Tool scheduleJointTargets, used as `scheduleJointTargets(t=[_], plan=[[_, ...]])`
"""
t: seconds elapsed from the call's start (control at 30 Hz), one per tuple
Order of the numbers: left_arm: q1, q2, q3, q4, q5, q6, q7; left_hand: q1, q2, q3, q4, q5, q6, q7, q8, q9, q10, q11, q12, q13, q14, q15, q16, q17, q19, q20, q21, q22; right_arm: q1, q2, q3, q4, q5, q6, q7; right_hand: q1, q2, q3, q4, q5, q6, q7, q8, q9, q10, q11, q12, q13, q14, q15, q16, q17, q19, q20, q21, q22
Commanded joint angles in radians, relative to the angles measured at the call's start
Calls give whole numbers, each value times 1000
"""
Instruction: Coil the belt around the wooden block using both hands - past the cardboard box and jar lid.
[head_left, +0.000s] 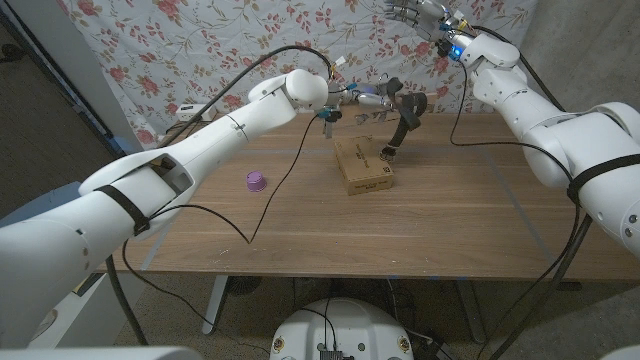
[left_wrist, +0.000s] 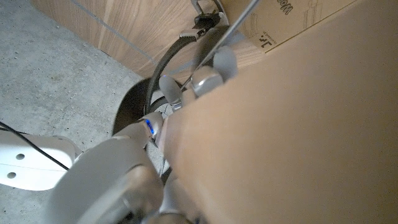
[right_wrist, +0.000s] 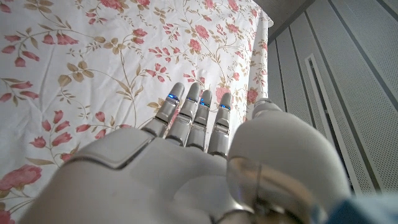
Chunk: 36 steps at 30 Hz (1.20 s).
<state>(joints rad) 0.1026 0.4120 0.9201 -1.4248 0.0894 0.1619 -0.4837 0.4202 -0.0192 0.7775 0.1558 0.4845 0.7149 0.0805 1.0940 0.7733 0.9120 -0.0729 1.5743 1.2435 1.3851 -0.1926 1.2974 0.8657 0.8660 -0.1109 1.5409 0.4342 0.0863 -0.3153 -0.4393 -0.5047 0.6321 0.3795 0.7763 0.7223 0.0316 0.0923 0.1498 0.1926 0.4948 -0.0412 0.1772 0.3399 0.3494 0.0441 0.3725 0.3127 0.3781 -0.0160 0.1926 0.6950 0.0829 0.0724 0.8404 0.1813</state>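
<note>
belt (head_left: 405, 122) hangs off left hand (head_left: 372, 97) above the cardboard box (head_left: 363, 165), buckle end trailing on it. looks limp & floppy, so grip near buckle w/ 2nd hand. right hand (head_left: 410, 12) raised at floral cloth (head_left: 200, 40), fingers straight, holding nothing.

Wooden block (left_wrist: 292, 124) blurred and cut off at the left wrist view's edges, hiding most of the left hand (left_wrist: 199, 78). Belt (head_left: 405, 118) partly wrapped behind it, buckle end visible at the top edge. Right hand (head_left: 415, 12) cropped, seemingly holding nothing.
</note>
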Motion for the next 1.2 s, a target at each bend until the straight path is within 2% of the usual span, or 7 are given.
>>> scheduleJointTargets(t=[0.03, 0.1, 0.53, 0.83, 0.97, 1.2], plan=[[-3, -2, -2, 4, 0, -11, 2, -11, 0, 7, 3, 7, 1, 8, 6, 6, 1, -8, 3, 2, 6, -3, -4, 0, 2, -38, -2, 2, 86, 44, -34, 137, -48, -60, 75, -75, -25, -43, 9, 15, -63, 11, -1, -28, -46, 20, -44, -16, -65, 29, -4, -26, -28, 23, -29, -3], [0, -1, -4, 3, -1, -12, 4, -11, 0, 8, 3, 7, 1, 8, 5, 3, 1, -5, 3, 2, 9, -5, 2, 7, 0, -38, -2, 3, 87, 47, -28, 139, -46, -66, 76, -111, -27, -60, 12, 21, -87, 13, 1, -42, -69, 26, -66, -25, -102, 38, -6, -42, -36, 27, -43, -3], [9, 10, -12, -3, -6, -23, 6, -12, 1, 8, 4, 8, 3, 8, 5, 0, 1, -8, 3, 2, 7, -3, -1, 4, 1, -38, -2, 2, 74, 55, 0, 138, -37, -62, 88, -157, -23, -81, 4, 30, -112, 16, 9, -68, -111, 25, -105, -42, -200, 36, -18, -80, -60, 36, -77, -5], [11, 23, -21, 11, -19, -51, -10, -12, 1, 8, 3, 8, 2, 4, 6, 0, 2, -9, 3, 2, 10, -2, -1, 1, 2, -38, -3, 1, 36, 41, 20, 97, -15, -41, 109, -162, -22, -85, 1, 32, -114, 18, 11, -74, -116, 26, -112, -46, -210, 42, -16, -91, -63, 36, -84, -5], [10, 30, -26, 25, -26, -74, -20, -13, 0, 7, 4, 8, 0, 5, 8, 3, 3, -6, 4, 2, 11, -2, 1, 4, 2, -38, -3, 1, -5, 21, 22, 24, -6, -49, 95, -163, -22, -86, 0, 33, -112, 20, 12, -76, -115, 27, -113, -47, -211, 42, -14, -95, -63, 35, -86, -5], [3, 37, -35, 79, -42, -133, -43, -12, 2, 8, 3, 8, 1, 6, 6, -1, 4, -6, 4, 1, 9, -5, 5, 10, 3, -39, -5, -3, -118, -57, 13, -230, 0, -149, -9, -167, -21, -88, -2, 34, -110, 25, 14, -81, -112, 30, -116, -50, -212, 43, -10, -104, -62, 35, -91, -5]])
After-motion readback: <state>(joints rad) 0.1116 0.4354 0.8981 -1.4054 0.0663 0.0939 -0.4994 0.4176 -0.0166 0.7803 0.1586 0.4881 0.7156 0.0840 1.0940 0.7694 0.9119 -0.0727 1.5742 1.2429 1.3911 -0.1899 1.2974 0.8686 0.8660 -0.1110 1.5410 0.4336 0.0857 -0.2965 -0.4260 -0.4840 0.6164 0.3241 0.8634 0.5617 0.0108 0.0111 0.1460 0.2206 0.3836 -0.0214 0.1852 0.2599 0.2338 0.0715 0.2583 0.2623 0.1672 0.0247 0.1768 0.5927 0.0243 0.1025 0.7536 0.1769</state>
